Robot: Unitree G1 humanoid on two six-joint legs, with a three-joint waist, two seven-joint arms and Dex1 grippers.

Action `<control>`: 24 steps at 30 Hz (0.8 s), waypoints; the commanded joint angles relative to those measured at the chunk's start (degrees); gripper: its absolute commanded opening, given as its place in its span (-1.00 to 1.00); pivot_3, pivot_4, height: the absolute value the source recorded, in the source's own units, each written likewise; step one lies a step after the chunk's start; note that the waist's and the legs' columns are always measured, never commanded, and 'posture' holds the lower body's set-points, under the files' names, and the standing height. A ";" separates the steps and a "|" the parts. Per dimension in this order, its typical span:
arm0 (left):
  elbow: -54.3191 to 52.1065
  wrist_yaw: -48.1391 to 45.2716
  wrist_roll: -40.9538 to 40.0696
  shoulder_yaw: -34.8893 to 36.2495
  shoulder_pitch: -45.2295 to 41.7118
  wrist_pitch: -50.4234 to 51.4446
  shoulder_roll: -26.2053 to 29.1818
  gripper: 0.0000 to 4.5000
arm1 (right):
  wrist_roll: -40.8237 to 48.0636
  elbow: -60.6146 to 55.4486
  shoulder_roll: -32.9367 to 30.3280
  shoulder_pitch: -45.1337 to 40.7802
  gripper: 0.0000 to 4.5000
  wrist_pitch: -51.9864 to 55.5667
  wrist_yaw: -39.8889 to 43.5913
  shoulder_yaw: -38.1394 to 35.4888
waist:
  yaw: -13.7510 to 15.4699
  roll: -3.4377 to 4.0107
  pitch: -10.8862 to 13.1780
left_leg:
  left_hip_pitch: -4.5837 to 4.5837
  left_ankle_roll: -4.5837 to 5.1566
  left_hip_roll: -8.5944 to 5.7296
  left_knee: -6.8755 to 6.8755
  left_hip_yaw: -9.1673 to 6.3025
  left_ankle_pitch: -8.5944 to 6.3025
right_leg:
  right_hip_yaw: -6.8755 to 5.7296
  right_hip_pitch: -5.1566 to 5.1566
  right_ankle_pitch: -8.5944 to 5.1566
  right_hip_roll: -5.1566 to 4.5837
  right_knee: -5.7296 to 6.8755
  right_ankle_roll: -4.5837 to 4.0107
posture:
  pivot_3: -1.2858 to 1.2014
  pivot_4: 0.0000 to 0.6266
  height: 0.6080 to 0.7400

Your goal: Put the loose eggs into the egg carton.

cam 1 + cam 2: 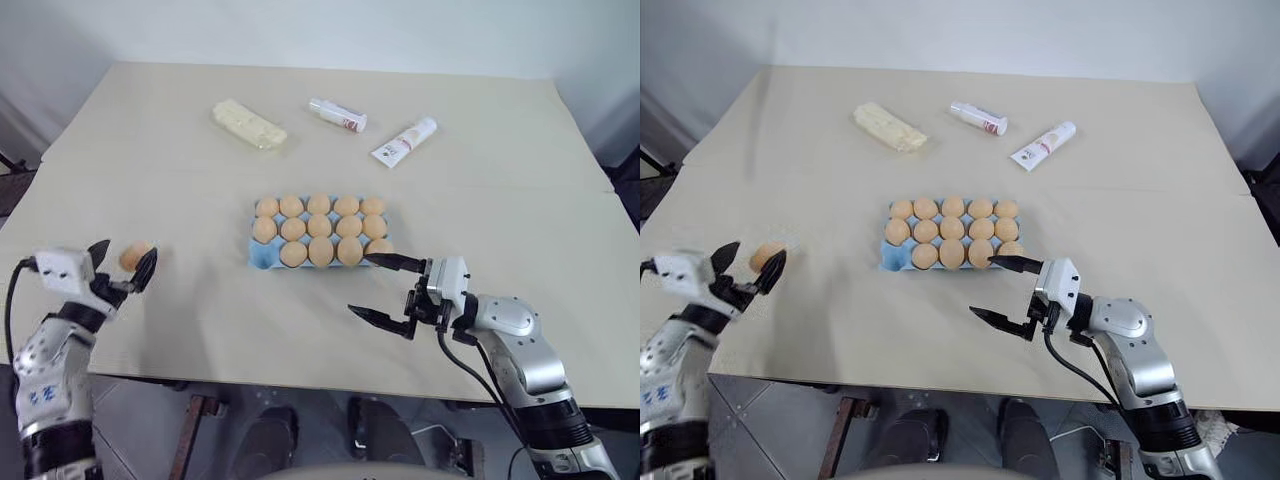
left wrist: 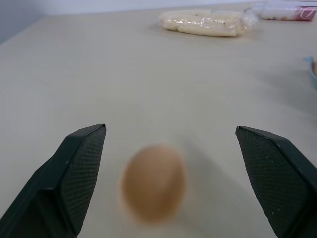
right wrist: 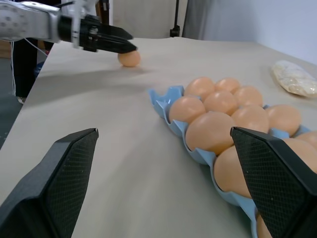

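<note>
The left gripper (image 1: 122, 262) has its jaws spread wide on either side of one loose egg (image 1: 134, 255), which lies on the table (image 1: 180, 180) at the near left, well apart from the egg carton (image 1: 262, 255); neither finger touches it in the left wrist view. The right gripper (image 1: 385, 289) also stands wide apart, holding nothing, just near of the carton's right end. The carton holds fourteen eggs (its near-left cup is bare). Farther off lie a pale wrapped block (image 1: 249, 123) and two tubes (image 1: 338, 115).
</note>
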 commanded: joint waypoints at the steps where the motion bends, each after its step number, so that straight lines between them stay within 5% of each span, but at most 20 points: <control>1: 3.40 1.61 1.89 -0.37 -1.47 1.32 1.81 0.98 | 0.25 -1.85 0.42 0.42 1.00 -0.39 -0.93 -0.32 | -0.50 0.00 0.00 | -0.01 -0.01 0.01 -0.02 0.00 -0.01 | 0.00 -0.02 0.00 0.01 -0.01 0.00 | 0.03 -0.52 1.00; 11: -0.26 -4.13 -0.70 -2.26 -1.59 3.76 2.57 -0.24 | 0.38 -3.91 0.13 2.32 1.00 0.04 -2.97 -0.61 | -0.32 -0.02 0.00 | 0.01 -0.03 0.07 0.07 0.00 0.00 | 0.01 0.03 0.00 0.01 0.08 -0.01 | 0.03 -0.52 1.00; 16: -9.71 -15.91 -0.18 -14.44 -4.96 1.71 2.01 -0.29 | 0.24 -3.29 0.01 2.68 1.00 -0.24 -3.11 -0.65 | 0.48 -0.01 0.00 | 0.00 -0.03 0.05 0.06 -0.02 0.02 | -0.01 0.07 0.01 -0.04 0.02 -0.02 | 0.03 -0.52 1.00; 24: -4.83 -22.20 4.83 -25.82 -11.11 -2.85 -0.20 -0.29 | -0.61 -3.00 1.06 2.33 1.00 -0.77 -4.12 -0.22 | -0.40 0.01 0.00 | -0.01 -0.07 0.11 -0.03 0.03 0.00 | 0.02 -0.03 0.00 0.09 0.00 -0.04 | 0.03 -0.52 1.00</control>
